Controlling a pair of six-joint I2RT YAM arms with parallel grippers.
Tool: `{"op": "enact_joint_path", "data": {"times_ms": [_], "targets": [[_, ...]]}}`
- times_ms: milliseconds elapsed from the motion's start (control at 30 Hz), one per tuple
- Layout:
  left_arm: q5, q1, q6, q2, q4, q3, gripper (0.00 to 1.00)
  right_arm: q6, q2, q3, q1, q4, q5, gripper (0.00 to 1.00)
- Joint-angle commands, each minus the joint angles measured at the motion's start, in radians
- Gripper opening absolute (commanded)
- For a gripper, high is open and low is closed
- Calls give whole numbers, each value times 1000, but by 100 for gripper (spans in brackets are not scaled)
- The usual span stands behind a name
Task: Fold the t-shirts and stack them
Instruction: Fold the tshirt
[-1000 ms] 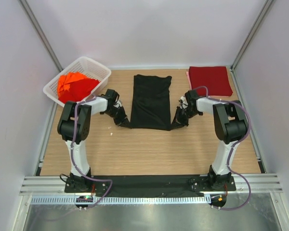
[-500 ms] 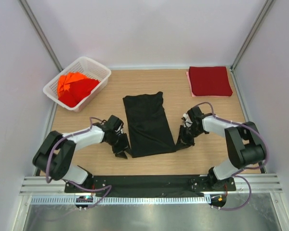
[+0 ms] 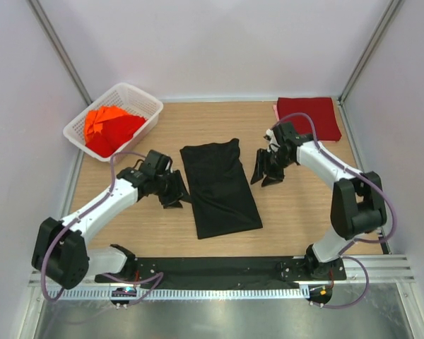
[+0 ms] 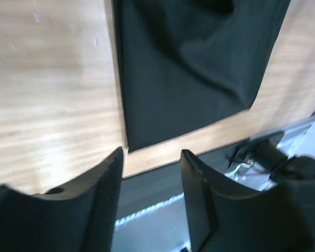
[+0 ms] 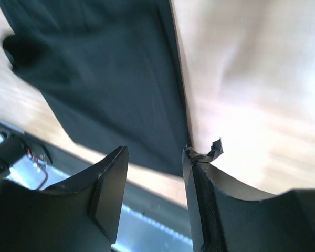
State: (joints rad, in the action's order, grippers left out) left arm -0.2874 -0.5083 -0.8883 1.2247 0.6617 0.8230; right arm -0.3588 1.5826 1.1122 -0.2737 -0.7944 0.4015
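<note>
A black t-shirt (image 3: 220,187), folded to a long strip, lies slanted on the wooden table; both wrist views look down on it (image 4: 194,68) (image 5: 105,79). My left gripper (image 3: 175,193) hovers just off its left edge, open and empty (image 4: 151,157). Open and empty too, my right gripper (image 3: 266,171) hangs off the shirt's upper right side (image 5: 155,155). A dark red t-shirt (image 3: 308,118) lies folded at the back right corner. Orange-red t-shirts (image 3: 109,128) are heaped in the white basket (image 3: 145,102).
The white lattice basket stands at the back left by the wall. A black strip (image 3: 219,268) and a metal rail (image 3: 219,291) run along the near edge by the arm bases. White walls close in the table on three sides.
Both grippers dragged the black shirt toward the near edge, then let go and opened. Both have since risen away from it, the right one toward the back.
</note>
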Motion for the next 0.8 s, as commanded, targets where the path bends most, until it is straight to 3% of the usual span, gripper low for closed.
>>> {"op": "enact_joint_path", "data": {"times_ms": [0, 167, 267, 533, 600, 767], "targets": [[11, 65, 78, 85, -23, 70, 46, 66, 112, 129, -1, 15, -27, 52], [-103, 200, 127, 206, -105, 135, 44, 80, 240, 242, -1, 69, 45, 52], [-145, 226, 152, 297, -126, 185, 43, 81, 304, 278, -2, 89, 77, 52], [-251, 229, 129, 443, -209, 215, 29, 77, 398, 334, -24, 87, 103, 44], [-266, 229, 120, 443, -224, 211, 21, 60, 395, 333, -28, 84, 97, 40], [-321, 223, 81, 423, -272, 183, 17, 50, 352, 330, -53, 48, 66, 40]]}}
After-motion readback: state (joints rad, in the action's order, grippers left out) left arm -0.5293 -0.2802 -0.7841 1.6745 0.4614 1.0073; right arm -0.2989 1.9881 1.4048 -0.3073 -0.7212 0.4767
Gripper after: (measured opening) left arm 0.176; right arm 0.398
